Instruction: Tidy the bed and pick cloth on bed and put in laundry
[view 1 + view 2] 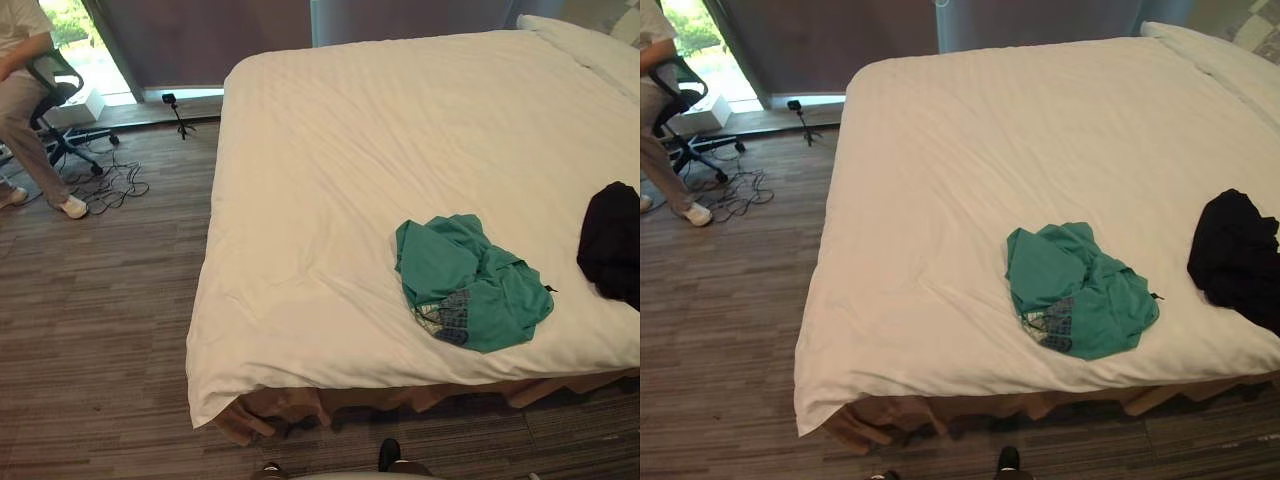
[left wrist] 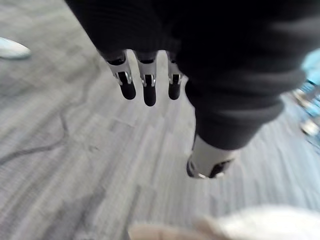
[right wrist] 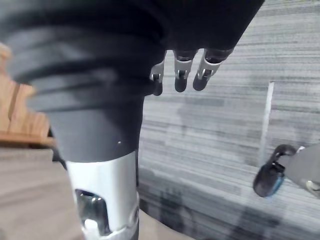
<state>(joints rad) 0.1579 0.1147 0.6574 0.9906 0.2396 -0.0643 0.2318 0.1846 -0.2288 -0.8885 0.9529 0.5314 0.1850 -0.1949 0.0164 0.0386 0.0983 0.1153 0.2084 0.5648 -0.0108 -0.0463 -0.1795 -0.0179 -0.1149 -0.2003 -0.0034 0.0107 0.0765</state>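
A crumpled teal-green cloth with a patterned patch (image 1: 470, 280) lies on the white quilted bed (image 1: 380, 150), toward 5 o'clock of the mattress and close to its near edge, with bare cover all round it. At its 3 o'clock, apart from it, a bunched black cloth (image 1: 1238, 258) sits by the view's right border. A white pillow (image 1: 590, 45) lies at 1 o'clock. A tan bed skirt (image 1: 300, 405) hangs under the near edge. Grey-brown striped floor (image 1: 100, 330) lies open from 7 to 9 o'clock; at 10 o'clock a seated person (image 1: 25, 100), a black office chair (image 1: 55, 75), loose cables (image 1: 115, 185) and a small tripod (image 1: 175, 108). The left hand (image 2: 149, 87) hangs over floor, fingers straight and side by side, empty. The right hand (image 3: 182, 75) hangs likewise, fingers relaxed, grasping nothing.
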